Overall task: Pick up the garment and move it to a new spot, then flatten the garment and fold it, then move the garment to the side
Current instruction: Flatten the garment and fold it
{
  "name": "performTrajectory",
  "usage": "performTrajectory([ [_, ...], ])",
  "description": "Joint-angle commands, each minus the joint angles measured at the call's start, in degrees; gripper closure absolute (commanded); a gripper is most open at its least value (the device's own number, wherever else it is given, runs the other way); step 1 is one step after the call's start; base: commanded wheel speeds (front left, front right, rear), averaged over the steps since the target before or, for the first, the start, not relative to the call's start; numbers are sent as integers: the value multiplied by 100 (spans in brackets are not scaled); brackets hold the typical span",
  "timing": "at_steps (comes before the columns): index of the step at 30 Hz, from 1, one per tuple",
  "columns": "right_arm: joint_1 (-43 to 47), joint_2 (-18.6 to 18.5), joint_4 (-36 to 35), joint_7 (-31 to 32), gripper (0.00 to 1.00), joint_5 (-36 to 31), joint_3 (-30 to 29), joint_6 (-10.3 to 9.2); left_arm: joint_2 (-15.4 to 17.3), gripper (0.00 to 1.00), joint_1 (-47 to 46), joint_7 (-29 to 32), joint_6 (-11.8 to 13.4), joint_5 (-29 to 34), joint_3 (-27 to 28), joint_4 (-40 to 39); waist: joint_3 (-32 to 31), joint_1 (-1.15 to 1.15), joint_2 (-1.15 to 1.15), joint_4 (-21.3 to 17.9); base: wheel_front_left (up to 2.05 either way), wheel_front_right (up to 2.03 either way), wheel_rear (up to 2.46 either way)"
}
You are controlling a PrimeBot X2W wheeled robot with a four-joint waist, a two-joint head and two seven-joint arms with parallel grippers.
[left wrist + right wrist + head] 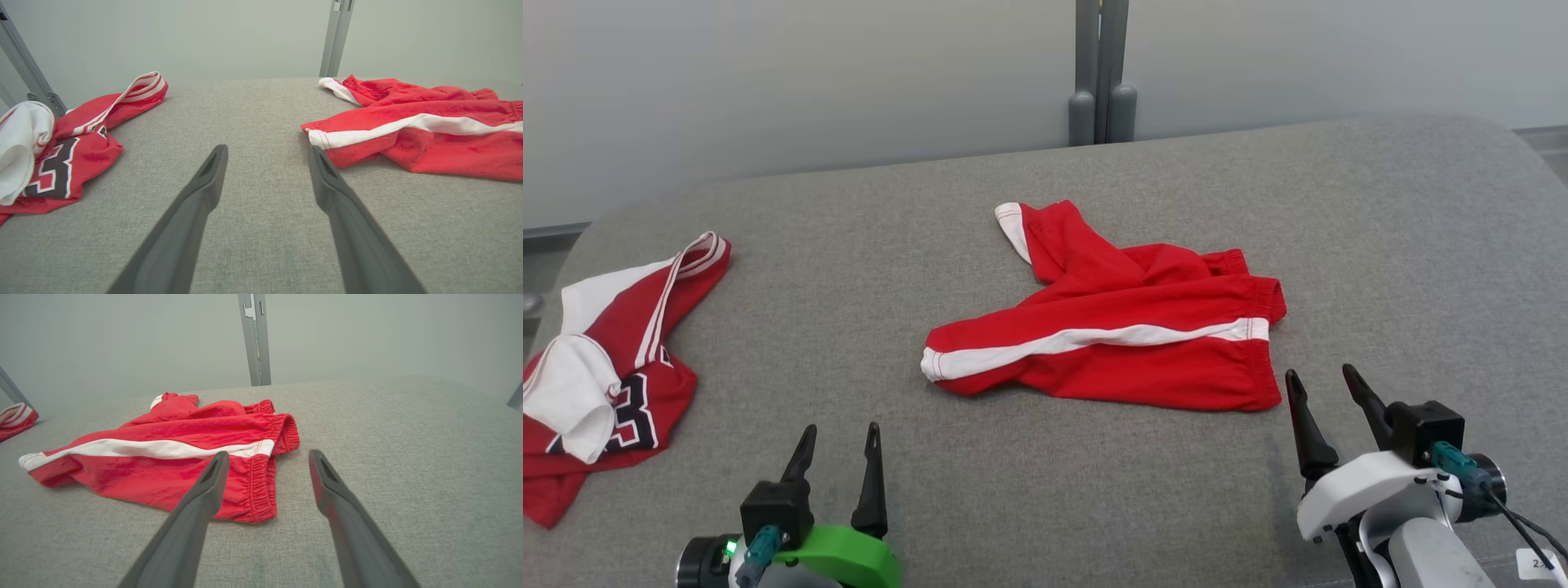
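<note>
The garment [1143,376], a pair of red shorts with a white side stripe, lies crumpled in the middle of the grey padded surface [1045,506], waistband to the right. My right gripper [1319,371] is open just in front of the waistband's near corner; in the right wrist view its left finger overlaps the garment [184,433] while only the right part of the gap of the right gripper [267,452] is over bare fabric. My left gripper [842,428] is open and holds nothing, in front of and left of the leg hem. In the left wrist view the garment [429,134] lies to the right of the left gripper [266,148].
A red and white jersey [621,327] with a dark number lies bunched at the surface's left edge, also seen as the jersey [86,151] and a corner of the jersey [16,416]. A grey post [1101,73] stands behind the far edge against a pale wall.
</note>
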Motion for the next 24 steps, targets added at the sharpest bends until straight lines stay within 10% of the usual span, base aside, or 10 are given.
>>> performTrajectory([
  [1,-80,-17,22,-1,0,5,26,-2,27,0,-152,-6,-39,-71,-9,54,155,0,0,-21,0,0,0],
  [24,-1130,-66,11,-1,0,431,355,-2,27,0,-1980,-6,-631,-1225,-407,1406,1505,0,0,-371,0,0,0],
])
